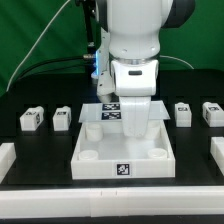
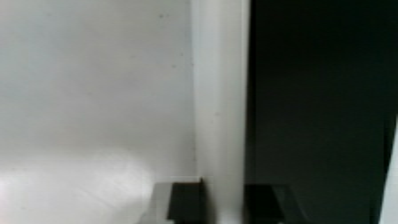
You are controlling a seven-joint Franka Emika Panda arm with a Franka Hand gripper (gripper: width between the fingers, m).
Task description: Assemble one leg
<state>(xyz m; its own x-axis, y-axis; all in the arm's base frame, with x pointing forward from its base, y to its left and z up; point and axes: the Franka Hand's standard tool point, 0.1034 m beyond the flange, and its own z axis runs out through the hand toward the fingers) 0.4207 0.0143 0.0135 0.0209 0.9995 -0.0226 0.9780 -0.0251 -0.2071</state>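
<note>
Legs: you find four alike, none of them in the jaws, all lying on their sides on the black table [image 1: 40,172]. The outer left leg [image 1: 32,118] and inner left leg [image 1: 62,117] sit at mid-left of the exterior frame. The inner right leg [image 1: 183,113] and outer right leg [image 1: 211,112] sit at mid-right. Each shows you a black-and-white tag on its top face.
Spacing: the two legs of each pair stand near each other but do not touch. Both pairs are well apart from the arm.
Tray [image 1: 100,168]: it lies at lower centre of the exterior frame, between the two pairs. You see round sockets in its near corners and one tag on its front wall.
Marker board [image 1: 103,111]: it lies flat just behind the tray at frame centre, and the arm partly covers it.
Arm [image 1: 135,40]: it enters from top centre, and its white wrist hangs over the rear half of the tray.
Gripper [image 2: 226,203]: the wrist view shows you two dark fingertips [image 2: 187,203] with a narrow white strip [image 2: 221,100] running between them. One side of the strip is pale and the other is dark.
Jaws: they stand parted, with the strip in the gap. The pads press on the strip.
Edge blocks: one white block [image 1: 6,156] lies at the lower-left edge of the exterior frame and another white block [image 1: 216,150] at the lower-right edge.
</note>
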